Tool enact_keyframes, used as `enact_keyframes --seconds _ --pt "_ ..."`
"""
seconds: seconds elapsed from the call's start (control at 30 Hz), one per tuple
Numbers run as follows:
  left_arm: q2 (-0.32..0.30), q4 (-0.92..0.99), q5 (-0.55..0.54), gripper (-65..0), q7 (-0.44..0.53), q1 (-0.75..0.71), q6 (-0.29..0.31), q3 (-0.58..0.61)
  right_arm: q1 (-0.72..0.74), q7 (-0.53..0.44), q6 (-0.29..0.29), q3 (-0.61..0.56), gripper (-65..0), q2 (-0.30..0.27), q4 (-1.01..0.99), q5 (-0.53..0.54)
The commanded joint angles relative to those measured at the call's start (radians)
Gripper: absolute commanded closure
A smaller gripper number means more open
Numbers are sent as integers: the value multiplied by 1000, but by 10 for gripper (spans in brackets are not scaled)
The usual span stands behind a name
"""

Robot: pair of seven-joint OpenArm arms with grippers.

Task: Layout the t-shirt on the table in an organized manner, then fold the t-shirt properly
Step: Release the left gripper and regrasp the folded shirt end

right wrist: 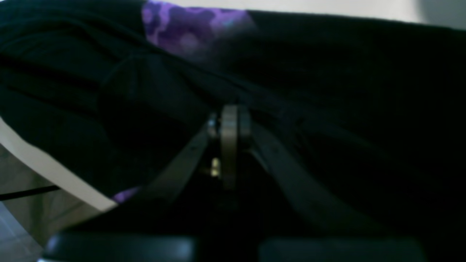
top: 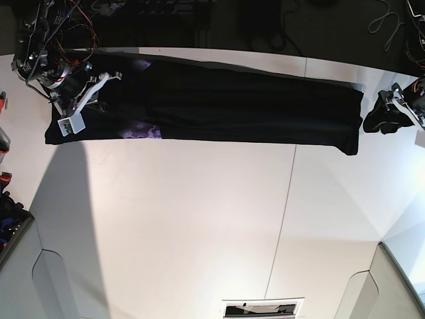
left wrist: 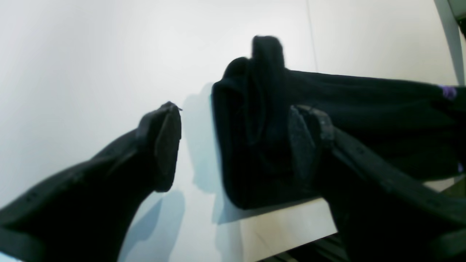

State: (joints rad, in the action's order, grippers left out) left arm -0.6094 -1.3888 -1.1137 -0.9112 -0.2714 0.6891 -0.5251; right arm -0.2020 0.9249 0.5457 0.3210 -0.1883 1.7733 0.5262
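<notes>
Near half of the table (top: 199,232) is bare white, only the thin dark seam (top: 287,199) crossing it.

The t-shirt (top: 219,106) sits along the far edge as a long narrow black band, running nearly from one far corner to the other. It looks folded lengthwise already: edges roughly straight, purple patch (top: 143,133) peeking out at the near edge of the band, sun print not visible.

Left gripper (top: 382,116) is at the band's end by the far corner, jaws spread wide, nothing held; in the left wrist view the bunched cloth end (left wrist: 255,127) lies between the pads but isn't pinched, as far as I can tell.

Right gripper (right wrist: 229,120) is at the other end, pinched tight on black cloth just below the purple patch.

My read: layout plus lengthwise fold done. Still left: fold the strip crosswise into a compact rectangle. The end by the left gripper is lumpy and may need flattening first.
</notes>
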Motion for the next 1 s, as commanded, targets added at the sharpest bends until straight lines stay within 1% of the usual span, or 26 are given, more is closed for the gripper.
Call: enact_keyframes --seconds 0.0,0.13,0.27,0.4,0.5,0.6,0.77,0.97 --pt "-20 -2 -38 -476 21 6 9 -10 8 -16 1 4 0 -11 15 16" --pt "-19 3 -49 -476 21 5 9 5 8 -15 0 4 0 -11 15 16" --pt "-18 3 -43 -476 22 6 9 51 8 -16 1 4 0 -11 15 16" --pt "0 4 39 -476 50 22 9 85 8 -11 1 4 0 -11 15 16" --pt "11 5 107 -476 89 25 9 96 7 -3 1 4 0 -11 15 16" --pt "24 5 149 -476 93 24 9 108 8 -3 0 4 0 -11 15 16" --pt "45 5 153 -476 82 24 9 138 7 -5 0 4 0 -11 15 16" --pt "45 5 153 -476 76 22 9 214 8 -5 0 4 0 -11 15 16"
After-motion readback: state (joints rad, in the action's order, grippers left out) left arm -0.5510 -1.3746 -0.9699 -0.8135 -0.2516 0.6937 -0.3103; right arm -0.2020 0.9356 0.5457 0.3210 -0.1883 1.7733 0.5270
